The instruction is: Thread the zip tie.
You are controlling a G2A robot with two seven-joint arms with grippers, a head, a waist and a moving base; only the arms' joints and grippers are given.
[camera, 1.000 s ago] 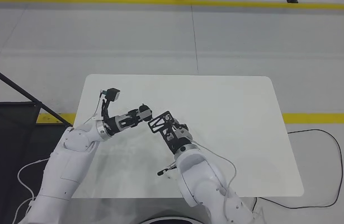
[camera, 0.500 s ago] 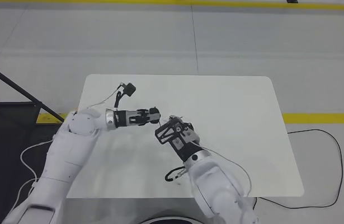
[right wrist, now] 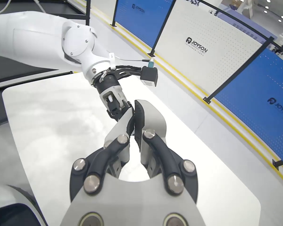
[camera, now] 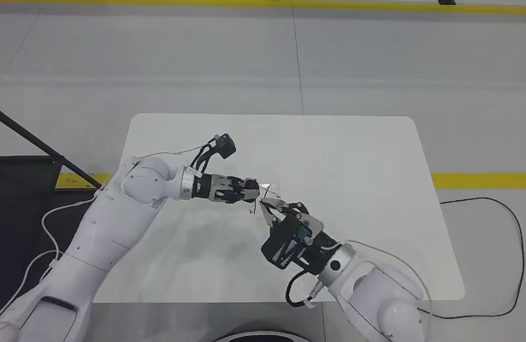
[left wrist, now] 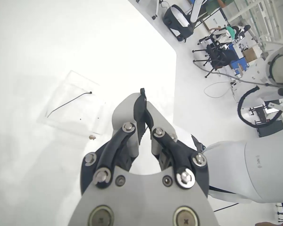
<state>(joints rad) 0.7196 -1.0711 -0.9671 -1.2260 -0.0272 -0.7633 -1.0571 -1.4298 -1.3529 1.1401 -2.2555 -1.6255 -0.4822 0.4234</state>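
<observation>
As the thin black plastic zip tie [left wrist: 66, 104] lay on its sheet, both arms met above mid-table.

Top view: left gripper [camera: 252, 190] and right gripper [camera: 274, 208] stood tip to tip, close together, near the centre of the white rounded table [camera: 357, 154]. The right one sat at about 4 o'clock from the left. Left wrist view: left gripper was clenched, black pads pressed together, with a small dark tip at their end; could not tell what it was. Right wrist view: right gripper was clenched too, pads face to face, with the left gripper just beyond its tips. The tie lay gently curved on a clear rectangular plastic sheet [left wrist: 85, 118], flat on the table and apart from the left gripper. A small tan crumb [left wrist: 92, 137] lay at the sheet's edge.
</observation>
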